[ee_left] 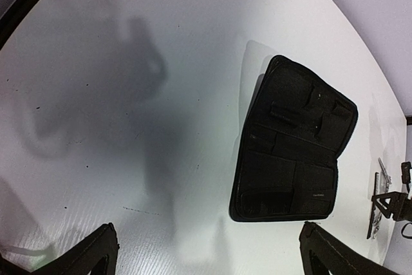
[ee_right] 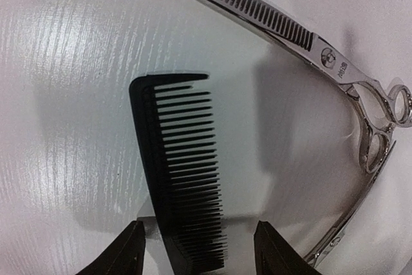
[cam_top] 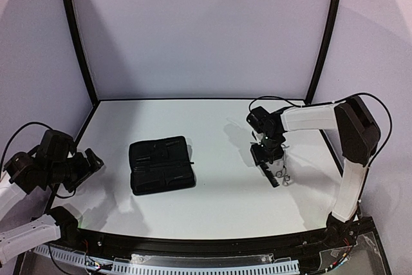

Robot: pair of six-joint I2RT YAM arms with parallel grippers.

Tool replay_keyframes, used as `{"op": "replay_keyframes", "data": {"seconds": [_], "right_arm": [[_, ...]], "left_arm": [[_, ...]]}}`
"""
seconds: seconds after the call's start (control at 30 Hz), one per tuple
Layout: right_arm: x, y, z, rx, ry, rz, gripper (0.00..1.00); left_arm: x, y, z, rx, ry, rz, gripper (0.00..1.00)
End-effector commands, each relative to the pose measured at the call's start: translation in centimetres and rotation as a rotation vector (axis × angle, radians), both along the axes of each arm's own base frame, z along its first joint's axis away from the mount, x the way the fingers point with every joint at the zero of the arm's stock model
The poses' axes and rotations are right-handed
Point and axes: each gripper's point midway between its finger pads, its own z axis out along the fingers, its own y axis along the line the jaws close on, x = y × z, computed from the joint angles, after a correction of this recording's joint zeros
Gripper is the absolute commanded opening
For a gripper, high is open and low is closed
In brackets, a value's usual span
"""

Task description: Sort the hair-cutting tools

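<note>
A black straight comb lies flat on the white table between the fingers of my right gripper. The jaws stand open, with a gap on each side of the comb. Silver thinning scissors lie just beyond and to the right of it, and another silver blade runs along the right edge. From above, the right gripper points down over the comb and the scissors. My left gripper hangs open and empty at the table's left edge, its fingers wide apart.
An opened black zip case lies left of centre, also seen in the left wrist view as the case. Black frame posts and white walls ring the table. The table's near edge runs along a black rail.
</note>
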Motion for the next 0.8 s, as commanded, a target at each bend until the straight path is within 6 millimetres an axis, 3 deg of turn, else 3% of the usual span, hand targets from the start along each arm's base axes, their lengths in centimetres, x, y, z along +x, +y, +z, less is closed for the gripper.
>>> {"op": "replay_keyframes", "data": {"seconds": [0.0,0.1,0.77], "right_arm": [[-3.3,-1.6,-2.9,-0.104,0.132,0.006,0.52],[-3.7,-1.4,-3.3,-0.089,0.147,0.001,0.47],[-6.4,-1.2,-5.9,0.011,0.227,-0.047,0.43]], "left_arm": [[-0.3,0.0,-0.7,-0.006,0.016,0.004,1.00],[-0.3,0.0,-0.7,-0.008,0.014,0.003,1.00],[-1.2,0.0,0.0,-0.044,-0.003,-0.005,1.00]]}}
